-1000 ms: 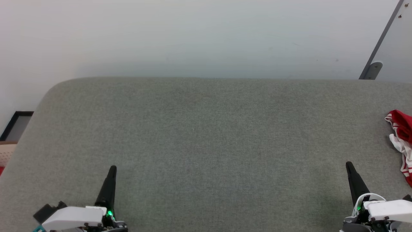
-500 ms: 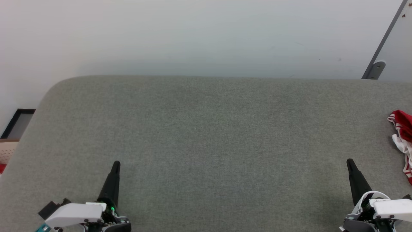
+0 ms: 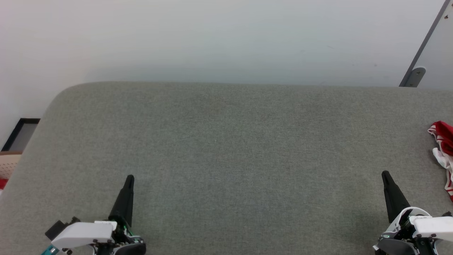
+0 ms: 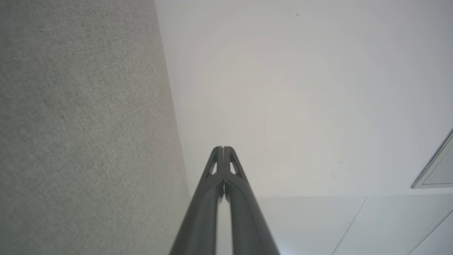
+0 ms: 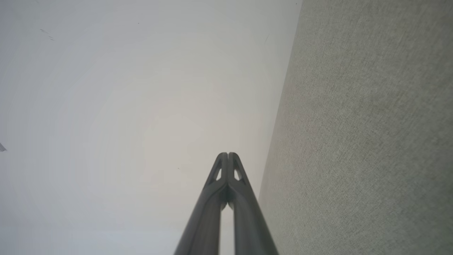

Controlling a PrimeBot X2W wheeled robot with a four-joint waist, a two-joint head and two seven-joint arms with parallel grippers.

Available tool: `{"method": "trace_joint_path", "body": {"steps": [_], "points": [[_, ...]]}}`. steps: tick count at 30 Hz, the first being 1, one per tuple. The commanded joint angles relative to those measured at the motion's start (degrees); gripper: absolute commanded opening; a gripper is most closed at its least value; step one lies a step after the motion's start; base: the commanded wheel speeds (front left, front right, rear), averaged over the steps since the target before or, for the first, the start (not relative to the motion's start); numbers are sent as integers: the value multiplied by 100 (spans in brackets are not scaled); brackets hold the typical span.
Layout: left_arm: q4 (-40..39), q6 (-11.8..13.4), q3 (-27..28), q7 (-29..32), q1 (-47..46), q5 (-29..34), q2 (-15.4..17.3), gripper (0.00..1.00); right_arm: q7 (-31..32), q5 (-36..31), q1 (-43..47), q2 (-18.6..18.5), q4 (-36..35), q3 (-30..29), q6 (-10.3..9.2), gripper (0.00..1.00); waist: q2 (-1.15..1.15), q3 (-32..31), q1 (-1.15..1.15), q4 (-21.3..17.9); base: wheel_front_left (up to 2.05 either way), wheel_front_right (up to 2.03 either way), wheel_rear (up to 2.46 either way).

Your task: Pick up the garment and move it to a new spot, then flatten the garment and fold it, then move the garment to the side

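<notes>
One beige perforated basket (image 3: 9, 165), far left, red cloth (image 3: 1, 184) showing; garment (image 3: 443, 141) bunched, right edge of grey surface (image 3: 226, 159); left gripper (image 3: 130, 177), right gripper (image 3: 385, 174): fingers pressed together, empty.

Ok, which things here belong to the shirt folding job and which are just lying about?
Job:
garment, at the right edge of the grey surface
left gripper, shut and empty
right gripper, shut and empty

Lying about:
beige basket, at the left edge
black frame
grey bracket, upper right
</notes>
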Motion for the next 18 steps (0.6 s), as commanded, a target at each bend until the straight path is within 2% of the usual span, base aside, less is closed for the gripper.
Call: {"method": "trace_joint_path", "body": {"steps": [1,18], "points": [[7,-32,16,16,-60,-14,-2,0,15,17,-10,21,-12,2,-6,0,0,0,0,0,0,0,0],[7,-32,14,14,-59,-16,-2,0,14,17,-9,21,-13,3,-6,0,0,0,0,0,0,0,0]]}}
